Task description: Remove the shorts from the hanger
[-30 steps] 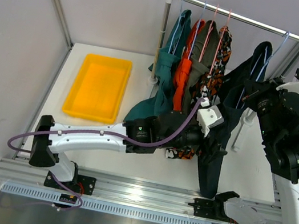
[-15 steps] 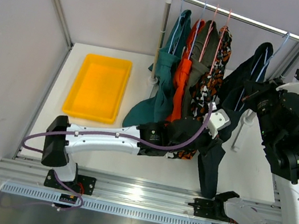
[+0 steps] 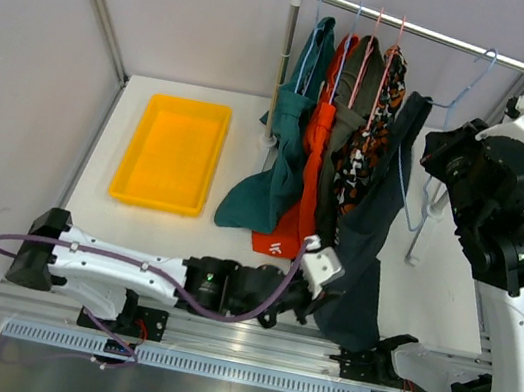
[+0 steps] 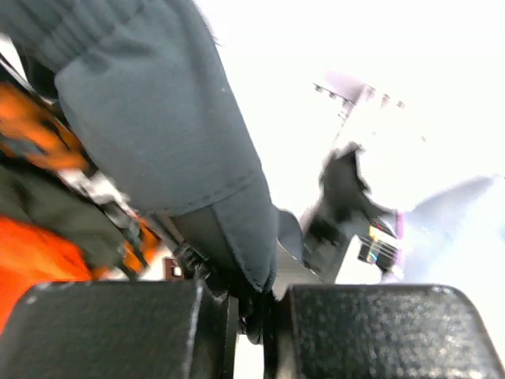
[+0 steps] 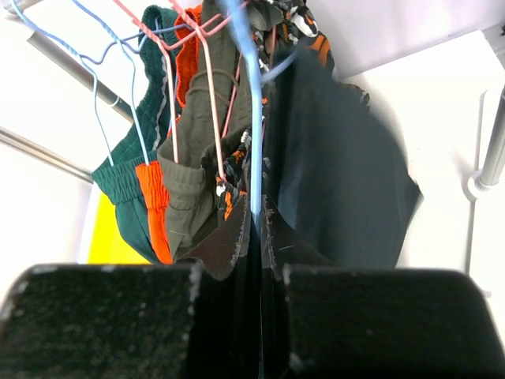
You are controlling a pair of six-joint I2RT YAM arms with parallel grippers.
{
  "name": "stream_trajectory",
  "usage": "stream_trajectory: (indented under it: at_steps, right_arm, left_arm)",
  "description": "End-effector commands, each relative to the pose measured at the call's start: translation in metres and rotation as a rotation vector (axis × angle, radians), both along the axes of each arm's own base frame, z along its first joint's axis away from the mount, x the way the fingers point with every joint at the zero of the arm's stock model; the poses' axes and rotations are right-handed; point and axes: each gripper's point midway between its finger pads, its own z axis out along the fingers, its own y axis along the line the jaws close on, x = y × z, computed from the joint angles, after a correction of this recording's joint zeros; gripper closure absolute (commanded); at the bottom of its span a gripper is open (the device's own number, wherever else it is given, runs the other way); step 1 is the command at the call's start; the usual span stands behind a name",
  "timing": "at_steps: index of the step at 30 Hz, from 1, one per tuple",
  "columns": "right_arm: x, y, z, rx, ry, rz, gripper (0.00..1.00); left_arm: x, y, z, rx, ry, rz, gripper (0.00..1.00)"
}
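Observation:
The dark navy shorts (image 3: pixel 373 226) stretch from beside the camouflage pair (image 3: pixel 362 163) down toward the near edge. My left gripper (image 3: pixel 325 286) is shut on their lower hem; dark fabric (image 4: pixel 197 134) is pinched between the fingers (image 4: pixel 355 332). My right gripper (image 3: pixel 435 158) is shut on the blue wire hanger (image 3: pixel 470 79), whose wire (image 5: pixel 254 134) runs up from between the jaws, with the navy cloth (image 5: pixel 339 166) just right of it. Whether the shorts' top still rests on the hanger is unclear. Teal (image 3: pixel 279 158), orange (image 3: pixel 312 154) and olive (image 3: pixel 352 105) shorts hang on their own hangers.
The clothes rail (image 3: pixel 443 35) spans two white posts (image 3: pixel 284 58) at the back. A yellow tray (image 3: pixel 170 151) lies on the table at the left. The right arm's body (image 3: pixel 498 238) stands close to the rail's right post.
The left gripper closed on the navy shorts and drew back toward the near edge, pulling them down and left off the blue hanger's right side. The right gripper kept hold of the hanger.

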Motion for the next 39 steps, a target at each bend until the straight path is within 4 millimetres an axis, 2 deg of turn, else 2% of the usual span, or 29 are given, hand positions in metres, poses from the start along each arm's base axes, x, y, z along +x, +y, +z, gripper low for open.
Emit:
stream_trajectory:
  at_steps: [1,6,8,9,10,12,13,14,15,16,17,18,19,20,21,22,23,25,26,27,28,29,31,32,33,35,36,38,39]
  right_arm:
    - [-0.004,-0.023,0.066,0.009,-0.188,-0.096,1.0]
    - [-0.008,-0.021,0.065,0.037,-0.172,-0.079,1.0]
    - [-0.016,-0.012,0.061,0.08,-0.146,-0.029,1.0]
    - [-0.021,-0.009,0.059,0.099,-0.134,-0.012,1.0]
    - [-0.032,-0.004,0.053,0.13,-0.108,0.026,1.0]
    - [-0.046,0.004,0.046,0.167,-0.072,0.087,1.0]
    - [-0.06,0.004,0.039,0.188,-0.039,0.108,1.0]
    - [-0.067,0.006,0.039,0.199,-0.028,0.128,1.0]
    - [-0.077,0.008,0.027,0.203,0.033,0.153,1.0]
    - [-0.084,0.008,0.024,0.204,0.058,0.162,1.0]
    - [-0.094,0.006,0.032,0.214,0.052,0.174,1.0]
    - [-0.101,0.005,0.021,0.199,0.107,0.179,1.0]
    - [-0.104,0.005,0.019,0.199,0.126,0.182,1.0]
    - [-0.107,0.004,0.02,0.198,0.132,0.184,1.0]
    - [-0.115,-0.001,0.022,0.194,0.138,0.176,1.0]
    - [-0.117,-0.004,0.023,0.186,0.142,0.166,1.0]
    - [-0.114,-0.005,0.023,0.178,0.152,0.153,1.0]
    - [-0.117,-0.013,0.031,0.164,0.131,0.129,1.0]
    - [-0.112,-0.013,0.03,0.149,0.133,0.119,1.0]
    - [-0.107,-0.016,0.032,0.124,0.123,0.099,1.0]
    - [-0.099,-0.016,0.028,0.101,0.129,0.087,1.0]
    - [-0.092,-0.017,0.026,0.078,0.136,0.074,1.0]
    - [-0.067,-0.013,0.019,0.015,0.155,0.047,1.0]
    - [-0.058,-0.012,0.016,-0.005,0.163,0.039,1.0]
    - [-0.04,-0.006,0.014,-0.023,0.171,0.039,1.0]
    - [-0.021,-0.008,0.013,-0.062,0.17,0.023,1.0]
    - [-0.012,-0.006,0.019,-0.057,0.147,0.032,1.0]
    - [0.011,-0.018,0.018,-0.072,0.146,-0.005,1.0]
    - [0.019,-0.02,0.027,-0.062,0.113,-0.004,1.0]
  left_arm:
    - [-0.036,0.014,-0.016,-0.034,0.078,-0.023,1.0]
    - [-0.035,0.007,-0.035,-0.002,0.085,-0.005,1.0]
    - [-0.022,-0.002,-0.017,-0.006,0.061,0.04,1.0]
    - [-0.005,-0.009,-0.029,0.038,0.055,0.077,1.0]
    - [0.005,-0.02,0.0,-0.009,0.058,0.098,1.0]
    - [0.042,-0.026,-0.021,0.081,0.059,0.161,1.0]
    - [0.057,-0.036,0.012,0.021,0.059,0.18,1.0]
    - [0.083,-0.034,0.009,0.045,0.068,0.212,1.0]
    - [0.115,-0.043,0.037,-0.003,0.067,0.241,1.0]
    - [0.118,-0.05,0.038,0.01,0.064,0.24,1.0]
    - [0.145,-0.046,0.037,0.027,0.066,0.274,1.0]
    - [0.16,-0.046,0.053,0.031,0.069,0.288,1.0]
    - [0.178,-0.059,0.057,0.032,0.074,0.3,1.0]
    - [0.202,-0.056,0.049,0.06,0.096,0.319,1.0]
    - [0.211,-0.052,0.061,0.074,0.111,0.332,1.0]
    - [0.225,-0.061,0.029,0.144,0.142,0.344,1.0]
    - [0.238,-0.058,0.067,0.067,0.132,0.363,1.0]
    - [0.238,-0.052,0.043,0.151,0.17,0.371,1.0]
    - [0.226,-0.046,0.021,0.209,0.193,0.355,1.0]
    - [0.215,-0.045,0.022,0.204,0.195,0.328,1.0]
    - [0.207,-0.049,0.037,0.14,0.172,0.31,1.0]
    - [0.174,-0.037,0.045,0.127,0.164,0.265,1.0]
    - [0.144,-0.021,0.02,0.169,0.164,0.244,1.0]
    - [0.12,-0.018,0.031,0.14,0.161,0.217,1.0]
    - [0.106,0.0,0.059,0.088,0.153,0.208,1.0]
    - [0.085,0.024,0.063,0.107,0.16,0.207,1.0]
    - [0.077,0.046,0.089,0.057,0.149,0.206,1.0]
    - [0.075,0.074,0.111,0.035,0.126,0.241,1.0]
    - [0.073,0.099,0.126,0.029,0.111,0.257,1.0]
